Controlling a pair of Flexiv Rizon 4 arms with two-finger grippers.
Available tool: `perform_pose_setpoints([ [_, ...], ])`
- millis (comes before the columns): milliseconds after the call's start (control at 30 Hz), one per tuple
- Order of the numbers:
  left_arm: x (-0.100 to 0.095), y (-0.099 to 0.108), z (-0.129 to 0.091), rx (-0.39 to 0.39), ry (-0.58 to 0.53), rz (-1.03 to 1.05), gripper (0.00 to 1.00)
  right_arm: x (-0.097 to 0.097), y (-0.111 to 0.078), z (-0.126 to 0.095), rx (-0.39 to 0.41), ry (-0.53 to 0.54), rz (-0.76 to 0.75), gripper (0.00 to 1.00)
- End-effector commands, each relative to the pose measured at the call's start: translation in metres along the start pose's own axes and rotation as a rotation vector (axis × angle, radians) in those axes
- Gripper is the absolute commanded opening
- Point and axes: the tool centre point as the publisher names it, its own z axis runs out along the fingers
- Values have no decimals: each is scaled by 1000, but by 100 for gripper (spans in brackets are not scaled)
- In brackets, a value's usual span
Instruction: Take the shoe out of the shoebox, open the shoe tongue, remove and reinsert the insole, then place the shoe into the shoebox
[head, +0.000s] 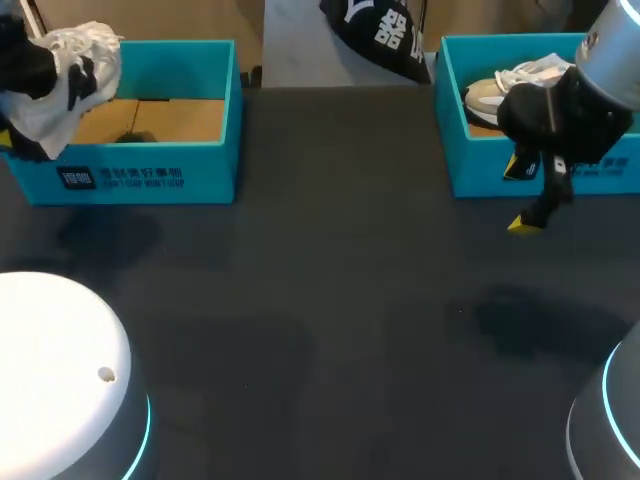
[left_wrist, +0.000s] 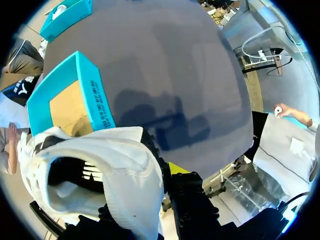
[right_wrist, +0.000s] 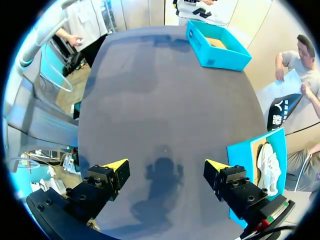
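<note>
Dark surface (head: 330, 300) bore the teal shoebox (head: 150, 160) at its far left; above that box's left end hung the white shoe (head: 70, 65), gripped by the left fingers (left_wrist: 177, 168); the right fingers (right_wrist: 116, 169), spread wide, hovered well apart.

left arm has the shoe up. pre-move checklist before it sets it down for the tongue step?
1. Hold of the left gripper on the white shoe: ok. The shoe hangs from it, though only one yellow tip shows.
2. Shoe out of the left shoebox: ok. It is above the box's far left part, and the box floor is bare cardboard.
3. Is the right gripper free to help: ok. It is open with nothing between its fingers, over the table in front of the right shoebox.
4. The other shoe out of the way: ok. It lies inside the right shoebox, untouched.
5. Tongue and insole state: cannot tell. The shoe's opening is dark inside.
</note>
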Motion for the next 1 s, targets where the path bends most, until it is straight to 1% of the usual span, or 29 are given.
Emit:
perform_pose_setpoints([
  [33, 4, 2, -1, 2, -8, 2, 0, -1, 1, 1, 3, 1, 1, 100],
  [567, 4, 2, -1, 2, -8, 2, 0, -1, 1, 1, 3, 1, 1, 100],
  [633, 0, 8, -3, 38, -6, 9, 0, -1, 1, 1, 3, 1, 1, 100],
  [700, -2, 14, -4, 22, -21, 7, 0, -1, 1, 1, 3, 1, 1, 100],
  [733, -3, 18, -4, 40, -24, 11, 0, -1, 1, 1, 3, 1, 1, 100],
  [767, -5, 22, -3, 31, -28, 28, 0, -1, 1, 1, 3, 1, 1, 100],
  [833, -9, 31, -1, 42, -35, 5, 0, -1, 1, 1, 3, 1, 1, 100],
  [1000, -20, 53, 0, 30, -62, -41, 0, -1, 1, 1, 3, 1, 1, 100],
])
